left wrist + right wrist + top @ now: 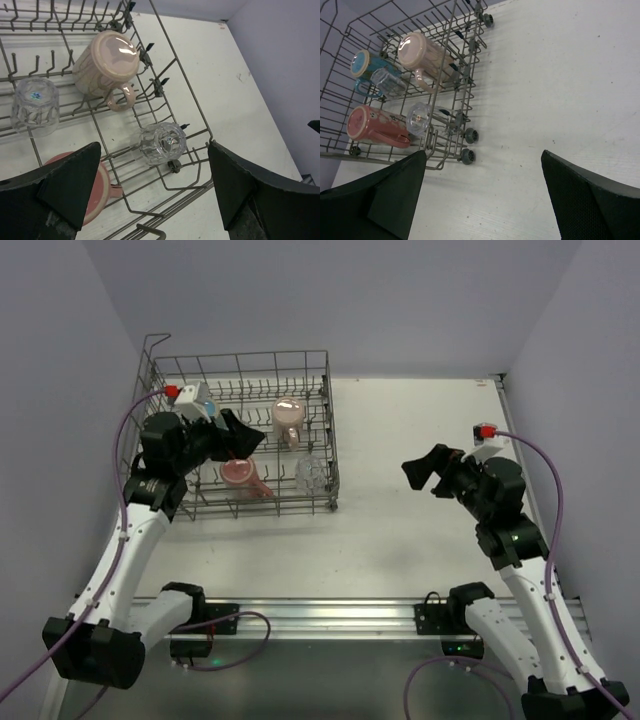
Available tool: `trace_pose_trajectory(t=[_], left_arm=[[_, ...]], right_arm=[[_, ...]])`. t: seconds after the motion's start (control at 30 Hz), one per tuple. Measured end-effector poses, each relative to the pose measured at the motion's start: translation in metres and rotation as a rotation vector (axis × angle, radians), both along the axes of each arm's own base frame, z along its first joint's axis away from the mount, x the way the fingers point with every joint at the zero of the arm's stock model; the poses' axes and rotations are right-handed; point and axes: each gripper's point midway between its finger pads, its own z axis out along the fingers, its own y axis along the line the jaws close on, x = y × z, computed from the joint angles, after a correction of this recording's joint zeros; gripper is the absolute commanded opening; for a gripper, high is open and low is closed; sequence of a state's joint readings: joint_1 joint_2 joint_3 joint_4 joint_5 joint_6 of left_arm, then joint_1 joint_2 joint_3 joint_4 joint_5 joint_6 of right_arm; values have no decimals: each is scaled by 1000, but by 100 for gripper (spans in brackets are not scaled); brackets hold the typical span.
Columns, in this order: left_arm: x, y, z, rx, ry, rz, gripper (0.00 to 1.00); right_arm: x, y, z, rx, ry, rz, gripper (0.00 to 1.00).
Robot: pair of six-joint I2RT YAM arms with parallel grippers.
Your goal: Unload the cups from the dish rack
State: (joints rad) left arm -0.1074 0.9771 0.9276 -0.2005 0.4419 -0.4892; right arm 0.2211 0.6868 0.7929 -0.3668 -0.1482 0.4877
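While neither tool carries anything, both have their fingers spread wide. The right tool hangs over bare worktop on the right side, well apart from the rack, with its open fingers turned toward it. The left tool hovers over the rack's near part, well above the cups and touching none.

All the cups sit inside the rack, which stands on the left half of the worktop. Nearest, in the front row, the red mug leans among the prongs with its base turned up and its handle toward the right. Just beside it on the right, in the near right corner, the tumbler rests tilted on the wire, its thick base facing up; in the left wrist view it lies between the two fingers. Farther in, by the right wall, the pink mug stands bottom up and slightly tilted, with its handle pointing toward the near side. To its left a second clear glass sits mouth down. Beyond that, near the far left corner, a blue mug leans on the prongs.
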Motion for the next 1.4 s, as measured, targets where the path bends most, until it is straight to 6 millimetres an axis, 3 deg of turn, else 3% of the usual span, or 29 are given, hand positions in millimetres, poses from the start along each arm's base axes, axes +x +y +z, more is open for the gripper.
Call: trace_pose_trajectory(t=[0.13, 0.27, 0.4, 0.57, 0.9, 1.17, 1.4], left_arm=[[6, -35, -8, 83, 55, -54, 91], [8, -71, -30, 154, 121, -128, 89], [15, -84, -63, 248, 217, -123, 87], [25, -104, -83, 348, 269, -110, 87], [36, -111, -103, 484, 283, -40, 85], [29, -122, -128, 573, 312, -40, 85], [25, -130, -138, 604, 316, -50, 85]], right_arm=[[1, 0, -10, -7, 39, -1, 99], [2, -2, -20, -21, 83, -12, 99], [3, -5, -30, -39, 127, -29, 99], [1, -7, -32, -47, 138, -39, 99], [2, -9, -33, -52, 139, -50, 99], [2, -9, -33, -52, 139, -50, 99], [0, -10, -30, -52, 129, -55, 99]])
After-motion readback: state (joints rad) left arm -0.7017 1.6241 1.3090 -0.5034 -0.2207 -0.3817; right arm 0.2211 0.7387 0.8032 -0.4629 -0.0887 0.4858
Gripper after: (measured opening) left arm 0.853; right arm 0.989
